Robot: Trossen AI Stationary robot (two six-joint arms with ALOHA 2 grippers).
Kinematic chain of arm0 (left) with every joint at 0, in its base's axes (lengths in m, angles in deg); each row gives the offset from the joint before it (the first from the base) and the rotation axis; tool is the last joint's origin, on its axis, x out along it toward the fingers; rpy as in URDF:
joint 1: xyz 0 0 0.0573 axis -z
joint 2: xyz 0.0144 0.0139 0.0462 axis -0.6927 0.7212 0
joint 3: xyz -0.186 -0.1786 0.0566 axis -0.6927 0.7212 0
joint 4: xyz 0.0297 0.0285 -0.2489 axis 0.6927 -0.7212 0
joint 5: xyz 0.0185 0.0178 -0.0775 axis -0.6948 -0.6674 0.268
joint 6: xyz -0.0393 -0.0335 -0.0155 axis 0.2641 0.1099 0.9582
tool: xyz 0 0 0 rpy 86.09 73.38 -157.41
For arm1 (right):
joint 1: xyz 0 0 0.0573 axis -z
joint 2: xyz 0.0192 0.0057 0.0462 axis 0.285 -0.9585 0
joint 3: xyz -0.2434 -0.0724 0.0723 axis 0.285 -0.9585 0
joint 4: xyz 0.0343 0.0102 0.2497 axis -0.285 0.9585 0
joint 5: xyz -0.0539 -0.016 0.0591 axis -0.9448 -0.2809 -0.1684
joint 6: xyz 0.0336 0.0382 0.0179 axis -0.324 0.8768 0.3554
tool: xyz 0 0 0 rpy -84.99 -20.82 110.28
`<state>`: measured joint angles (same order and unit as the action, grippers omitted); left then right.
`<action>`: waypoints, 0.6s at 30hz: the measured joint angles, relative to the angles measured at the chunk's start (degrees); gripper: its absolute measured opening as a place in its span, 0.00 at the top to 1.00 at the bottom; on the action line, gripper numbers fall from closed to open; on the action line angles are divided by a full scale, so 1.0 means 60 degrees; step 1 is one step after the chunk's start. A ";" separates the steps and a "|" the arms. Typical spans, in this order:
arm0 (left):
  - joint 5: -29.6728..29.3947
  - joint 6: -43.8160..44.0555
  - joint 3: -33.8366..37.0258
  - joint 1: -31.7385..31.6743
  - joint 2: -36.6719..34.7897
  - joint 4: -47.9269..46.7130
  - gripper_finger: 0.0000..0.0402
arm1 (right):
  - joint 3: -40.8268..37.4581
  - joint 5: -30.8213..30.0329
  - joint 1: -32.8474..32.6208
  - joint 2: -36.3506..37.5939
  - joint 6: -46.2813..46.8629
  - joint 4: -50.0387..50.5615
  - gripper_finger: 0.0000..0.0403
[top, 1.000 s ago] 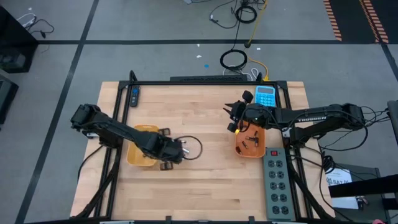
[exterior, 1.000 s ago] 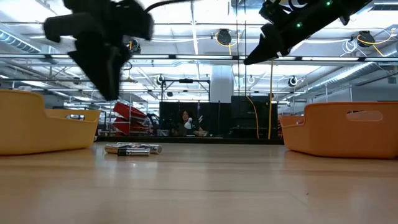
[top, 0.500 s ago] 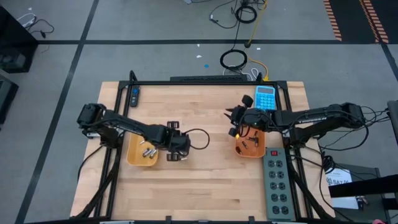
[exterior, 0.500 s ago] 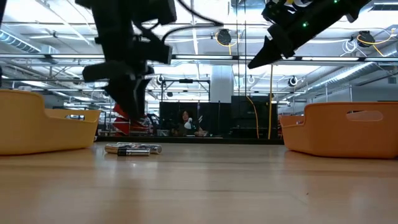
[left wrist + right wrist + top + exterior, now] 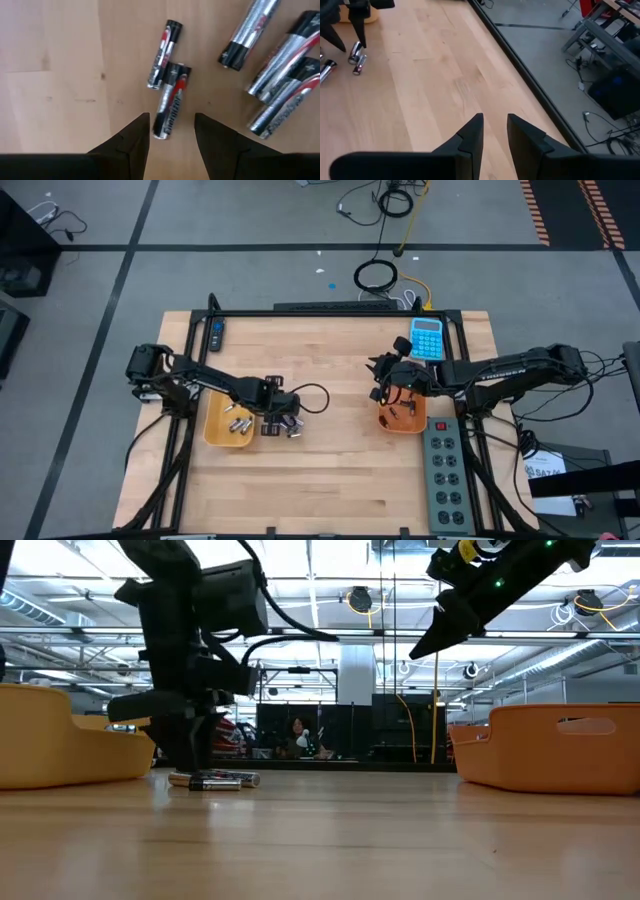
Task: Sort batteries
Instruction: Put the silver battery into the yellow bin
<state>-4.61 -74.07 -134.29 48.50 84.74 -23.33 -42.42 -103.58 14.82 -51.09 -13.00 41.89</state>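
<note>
My left gripper is open and low over the table just right of the left yellow tray. Its fingers stand on either side of a thin dark battery without touching it. A second thin battery lies beyond it, and several thicker silvery batteries lie beside them on the wood. The low view shows this gripper down at the batteries. More silvery batteries lie in the left tray. My right gripper is raised above the right orange tray, narrowly open and holding nothing.
A blue calculator lies beyond the right tray, a grey power strip runs along the table's right edge, and a small remote sits at the far left. Bare wood fills the middle and near side.
My left gripper has moved a little toward the table's far side and then come down to the loose batteries on the wood. My right gripper has drifted a little toward the near edge, above the right tray.
</note>
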 joint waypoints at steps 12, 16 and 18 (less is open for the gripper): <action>0.1190 -0.0100 0.0296 -0.0528 -0.0044 0.0434 0.90 | 0.0000 -0.0042 -0.0168 0.0000 0.0034 -0.0119 0.80; 0.1537 -0.0195 0.0288 -0.0522 -0.0036 0.0390 0.90 | 0.0000 -0.0042 -0.0168 0.0000 -0.0014 -0.0133 0.80; 0.1713 -0.0023 0.0159 -0.0522 -0.0021 0.0182 0.90 | 0.0000 -0.0042 -0.0168 0.0000 -0.0090 -0.0135 0.80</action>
<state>5.67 -74.20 -133.34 45.36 84.62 -22.24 -42.42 -103.83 13.82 -51.09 -13.54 41.08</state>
